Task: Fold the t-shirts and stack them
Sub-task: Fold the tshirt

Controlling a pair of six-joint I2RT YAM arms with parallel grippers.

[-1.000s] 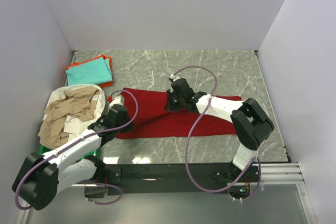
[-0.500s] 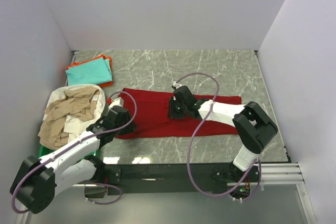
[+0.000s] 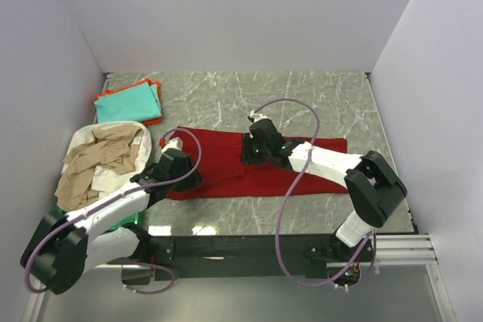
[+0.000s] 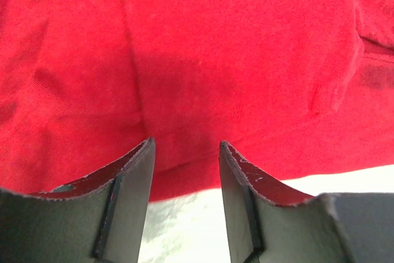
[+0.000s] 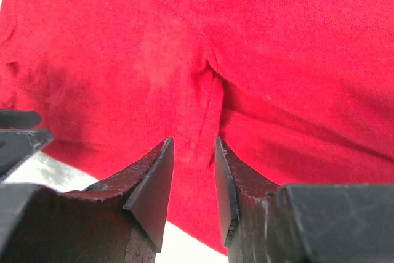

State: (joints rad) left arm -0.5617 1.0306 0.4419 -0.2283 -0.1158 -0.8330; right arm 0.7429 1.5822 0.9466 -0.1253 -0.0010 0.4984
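Observation:
A large dark red t-shirt [image 3: 226,167] lies folded into a long band across the middle of the table. My left gripper [image 3: 183,173] hovers over its left end, jaws open, nothing between them; in the left wrist view the red cloth [image 4: 215,60] and its near edge lie just beyond the fingertips [image 4: 138,158]. My right gripper [image 3: 255,152] stands open over the middle of the red t-shirt [image 5: 258,60], above a crease. Teal and orange t-shirts [image 3: 130,103] lie folded and stacked at the back left. Beige and white t-shirts [image 3: 102,164] are heaped at the left.
A green tray [image 3: 137,219] peeks out under the heap of beige and white cloth at the left edge. White walls enclose the marble table [image 3: 317,96] at the back and on both sides. The arm bases and a black rail [image 3: 249,246] run along the near edge.
Both grippers have let go of the red t-shirt and opened. The shirt still lies in about the same long band. The right gripper moved slightly back, the left slightly right.

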